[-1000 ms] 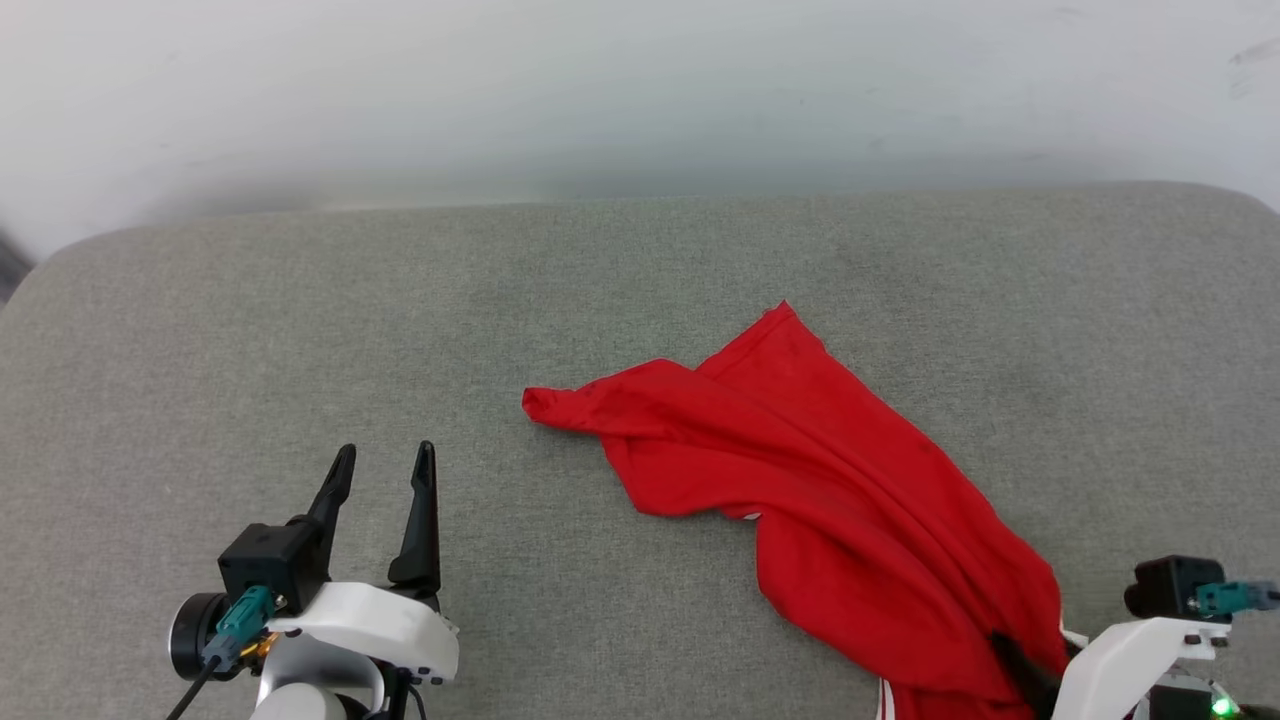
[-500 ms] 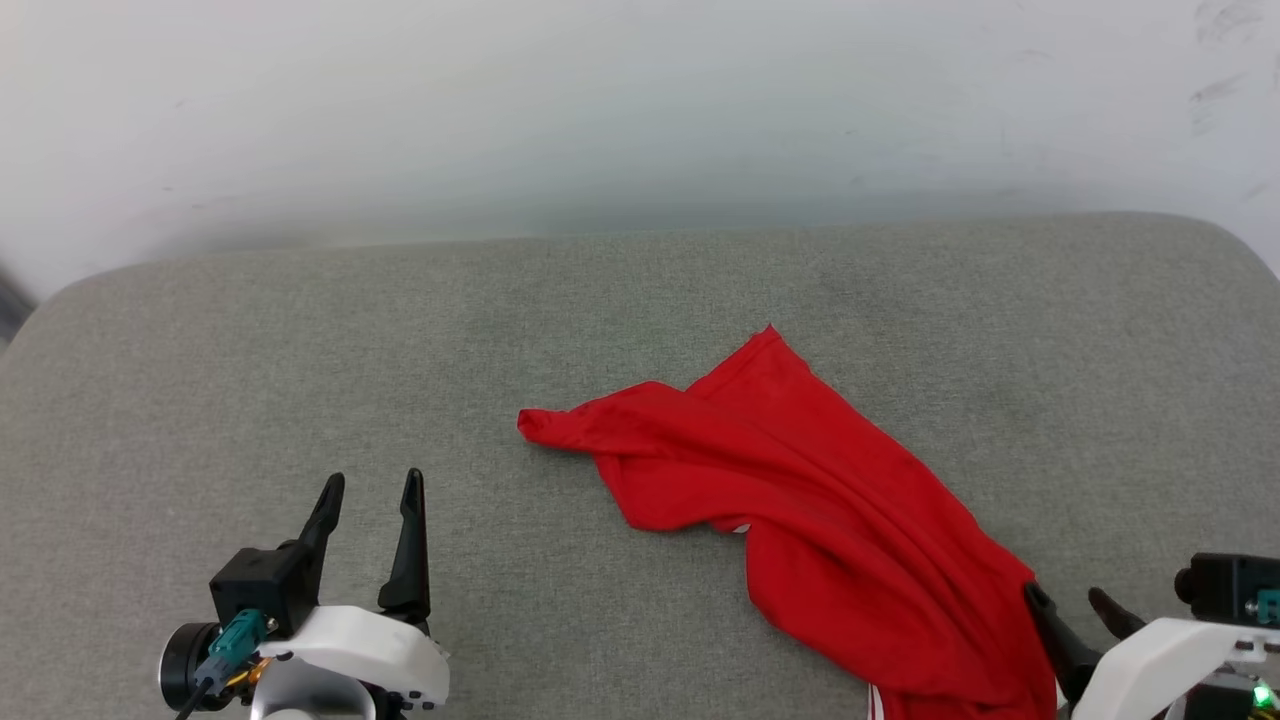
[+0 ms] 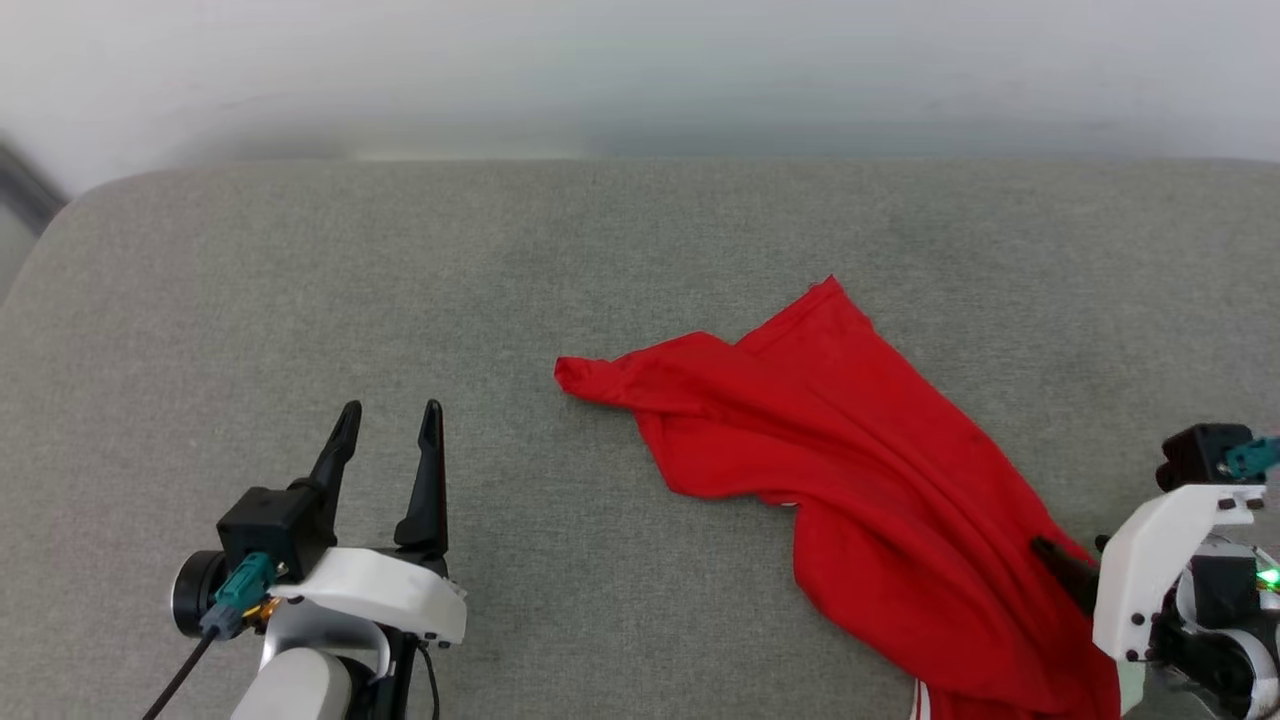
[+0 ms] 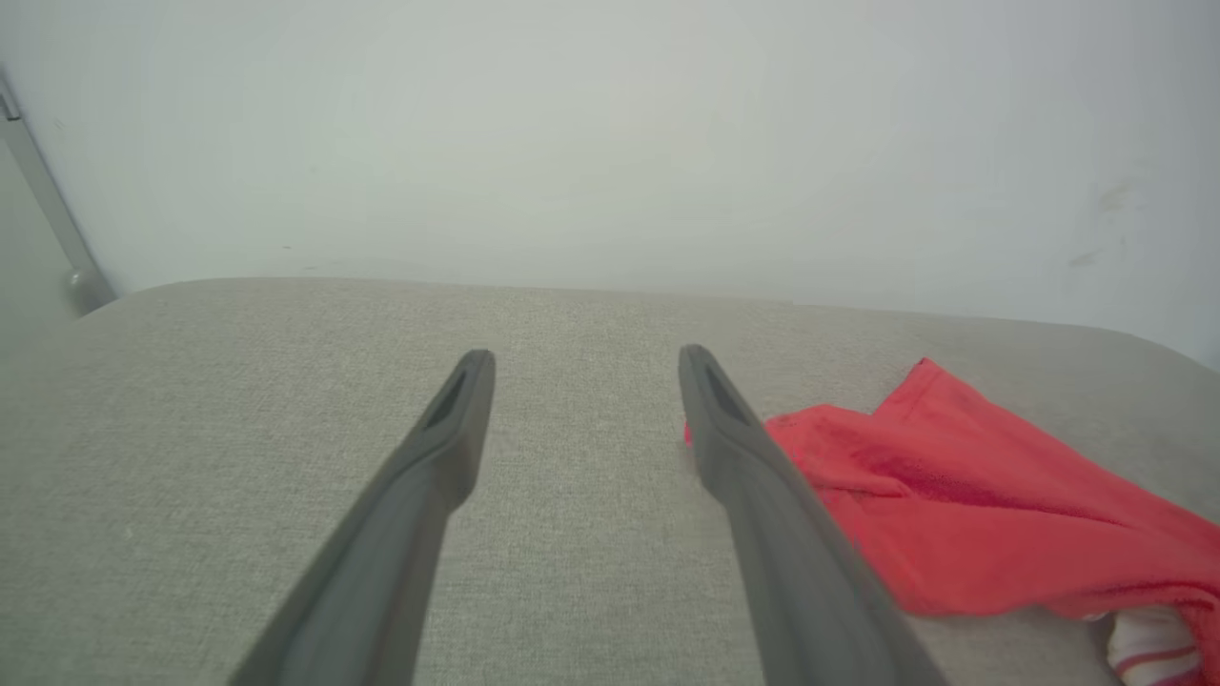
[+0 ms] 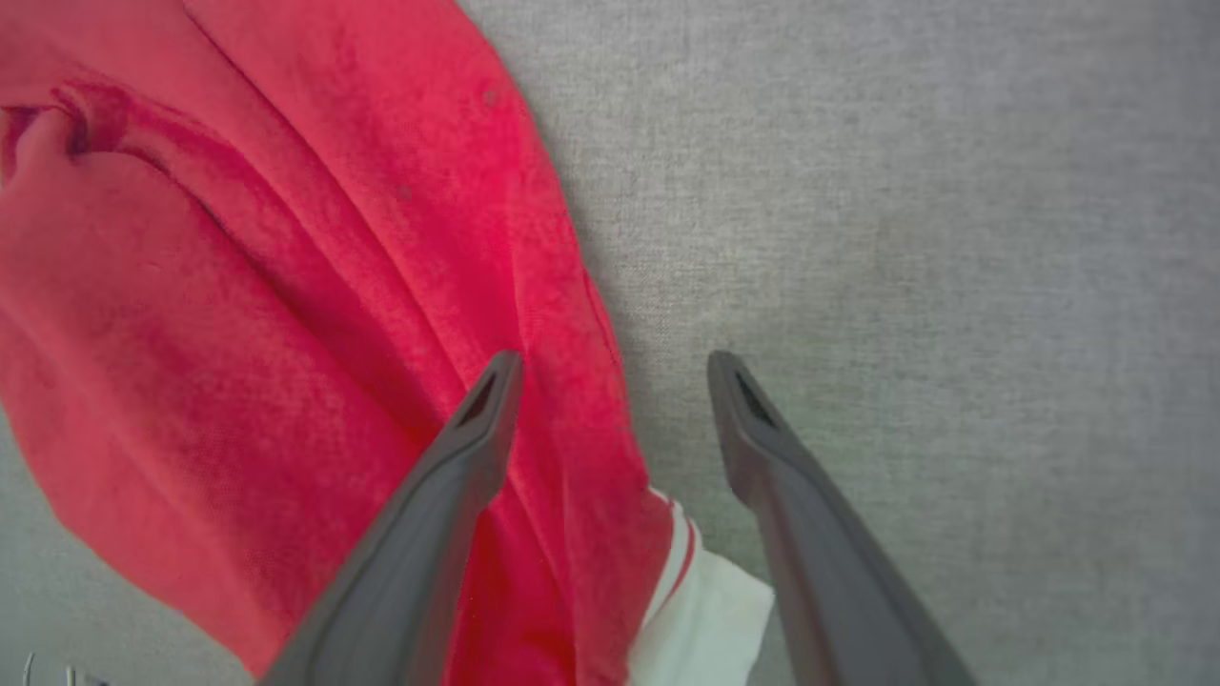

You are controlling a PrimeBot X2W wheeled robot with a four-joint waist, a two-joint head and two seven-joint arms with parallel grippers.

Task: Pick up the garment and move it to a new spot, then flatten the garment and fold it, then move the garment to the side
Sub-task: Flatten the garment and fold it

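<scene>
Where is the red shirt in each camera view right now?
Head view: red shirt right of centre, trailing toward the bottom right corner.
Left wrist view: right side, lower half.
Right wrist view: across the left half.
Shared landmark: the white sleeve at its end.

Bright diffuse light; faint shadow beside garment (image 3: 880,480); far wall (image 3: 640,70) blurred; wrist views bowed at edges.

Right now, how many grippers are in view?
2. The left gripper, open, over the bare grey cushion left of the red jersey; the right gripper, open, above the jersey's edge.
</scene>
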